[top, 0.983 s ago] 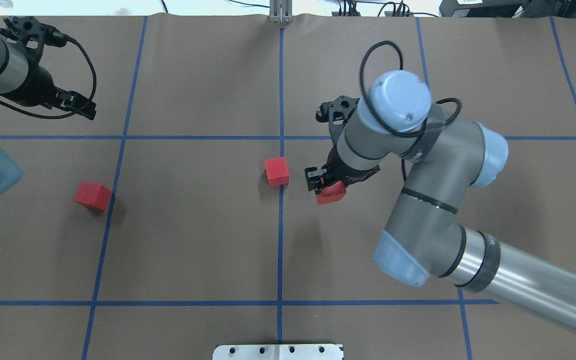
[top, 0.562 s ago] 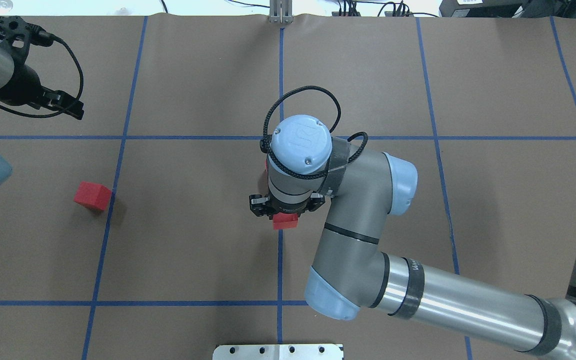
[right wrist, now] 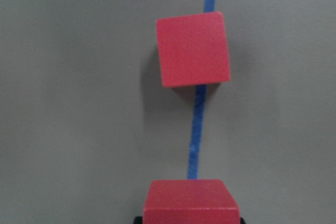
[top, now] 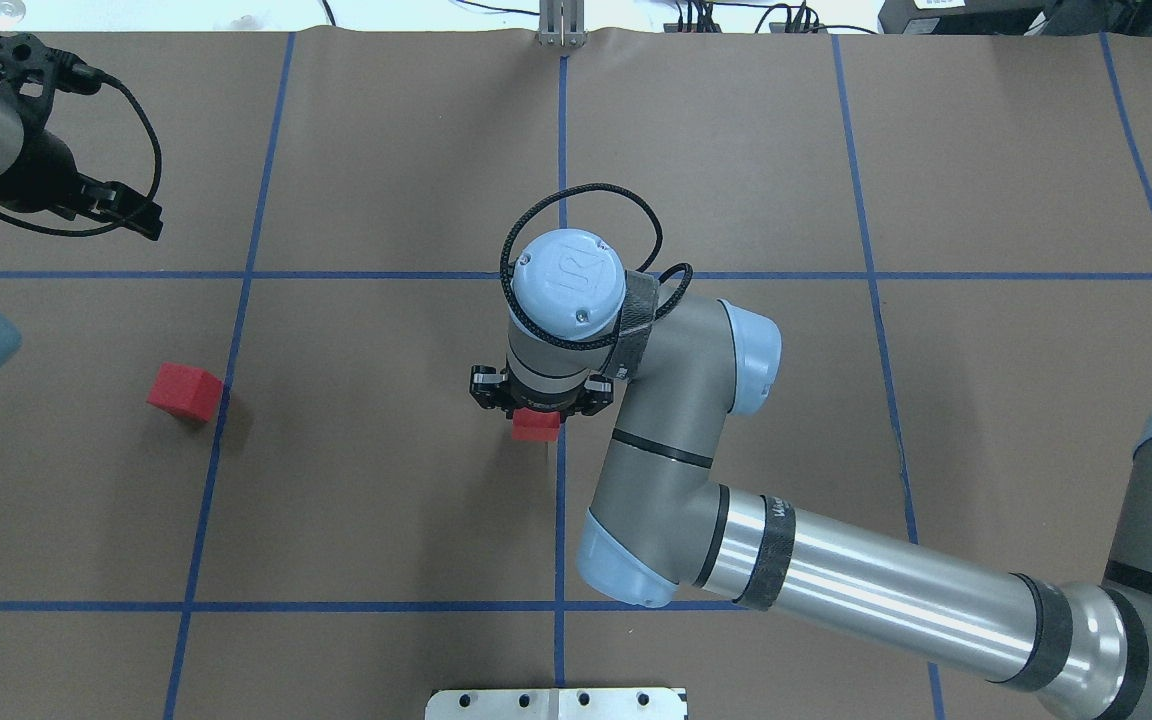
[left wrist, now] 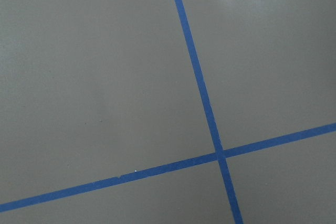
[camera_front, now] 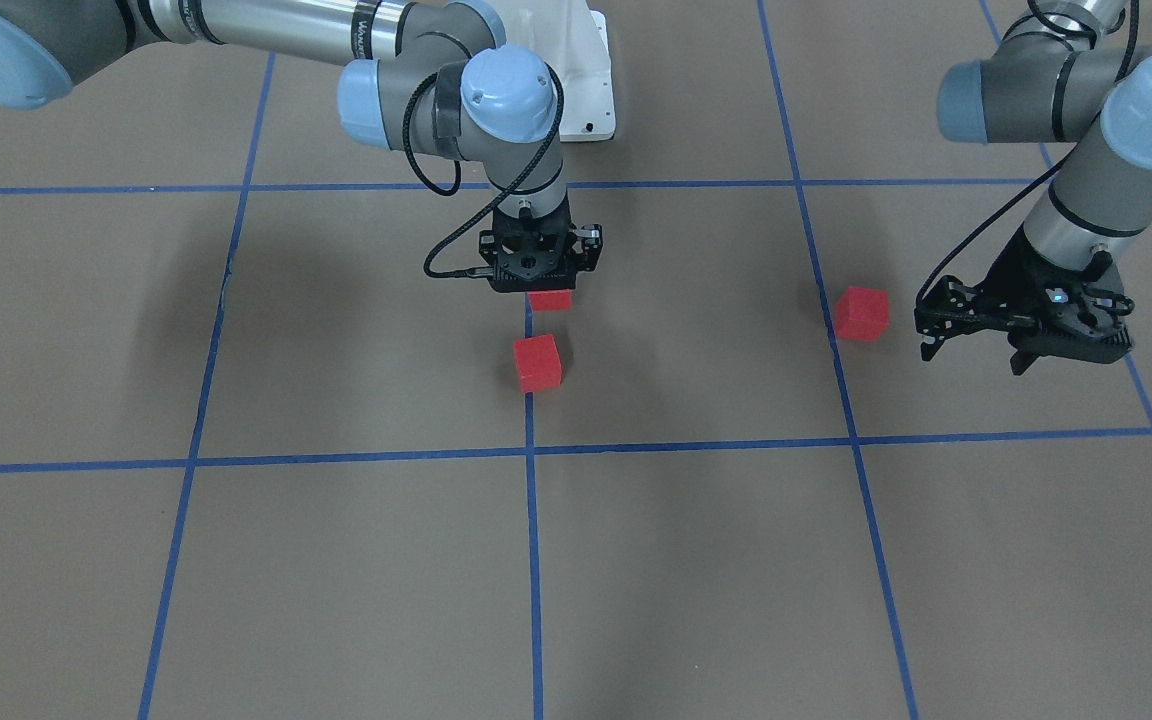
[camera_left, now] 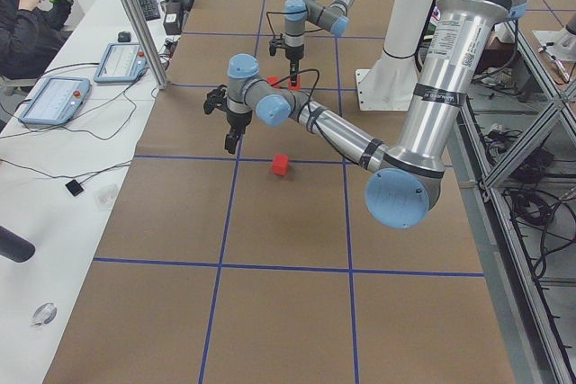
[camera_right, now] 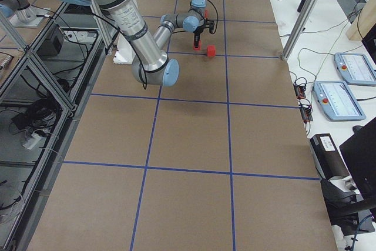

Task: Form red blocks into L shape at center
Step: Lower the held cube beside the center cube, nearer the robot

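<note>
held block: plain matte red, no marking
block on the tape line: the same red, top face a little lighter than the sides
third block: red, with a dark shadow beside it
floor: flat brown
tape lines: blue, they make a grid of squares
right gripper: black
left gripper: black
arms: grey and silver tubes, light blue caps, black cables
base plate: white
</note>
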{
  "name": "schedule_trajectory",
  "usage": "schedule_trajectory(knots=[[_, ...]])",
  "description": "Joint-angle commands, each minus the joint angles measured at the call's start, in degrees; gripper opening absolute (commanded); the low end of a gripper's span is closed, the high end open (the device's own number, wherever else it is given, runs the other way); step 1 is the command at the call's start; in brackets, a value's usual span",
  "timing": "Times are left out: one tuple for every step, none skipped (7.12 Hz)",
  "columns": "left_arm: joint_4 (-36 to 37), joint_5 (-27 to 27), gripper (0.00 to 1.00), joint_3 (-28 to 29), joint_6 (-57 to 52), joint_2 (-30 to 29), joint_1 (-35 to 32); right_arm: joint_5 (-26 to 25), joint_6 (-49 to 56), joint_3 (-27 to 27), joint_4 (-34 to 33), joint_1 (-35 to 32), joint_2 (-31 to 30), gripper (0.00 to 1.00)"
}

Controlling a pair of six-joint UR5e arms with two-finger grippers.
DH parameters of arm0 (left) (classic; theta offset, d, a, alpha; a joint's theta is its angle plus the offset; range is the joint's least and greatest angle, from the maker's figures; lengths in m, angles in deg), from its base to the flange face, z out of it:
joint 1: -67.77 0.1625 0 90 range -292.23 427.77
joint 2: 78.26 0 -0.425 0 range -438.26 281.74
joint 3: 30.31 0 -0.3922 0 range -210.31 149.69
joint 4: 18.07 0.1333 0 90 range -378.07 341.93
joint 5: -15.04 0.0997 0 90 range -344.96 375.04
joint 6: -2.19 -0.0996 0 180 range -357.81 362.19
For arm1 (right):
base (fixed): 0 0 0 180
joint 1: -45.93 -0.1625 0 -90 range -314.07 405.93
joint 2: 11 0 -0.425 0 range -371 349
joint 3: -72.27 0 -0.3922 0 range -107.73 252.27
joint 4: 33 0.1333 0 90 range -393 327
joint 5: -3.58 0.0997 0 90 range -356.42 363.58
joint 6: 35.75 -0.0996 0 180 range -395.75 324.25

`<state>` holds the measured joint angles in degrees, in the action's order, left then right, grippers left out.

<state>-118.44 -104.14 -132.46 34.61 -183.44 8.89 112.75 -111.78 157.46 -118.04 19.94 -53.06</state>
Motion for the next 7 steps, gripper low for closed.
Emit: schedule_trajectory(knots=[[0.0, 0.0, 1.0, 0.02, 0.1, 0.06, 0.08, -0.1, 0.18, -1.33, 0.13, -1.6, -0.04, 0.0], [0.0, 0.0, 1.0, 0.02, 0.1, 0.15, 0.08, -0.19, 0.35, -1.95, 0.22, -2.22, -0.04, 0.0], [0.0, 0.0, 1.0, 0.02, 0.1, 0.06, 0.0, -1.67, 1.66, -2.74, 0.31, -2.23, 0.05, 0.0], [0.0, 0.0, 1.0, 0.02, 0.1, 0.06, 0.08, -2.12, 2.11, -3.45, 0.4, -2.23, 0.31, 0.0], [0.0, 0.0, 1.0, 0.02, 0.01, 0.15, 0.08, -2.12, 2.46, -3.45, 0.4, -2.23, 0.75, 0.0], [0.0, 0.0, 1.0, 0.19, 0.01, 0.15, 0.08, -2.56, 3.07, -3.54, 0.4, -2.06, 0.75, 0.0], [0.0, 0.0, 1.0, 0.19, 0.01, 0.15, 0.08, -3.0, 4.91, -3.54, 0.4, -2.05, 0.75, 0.0]])
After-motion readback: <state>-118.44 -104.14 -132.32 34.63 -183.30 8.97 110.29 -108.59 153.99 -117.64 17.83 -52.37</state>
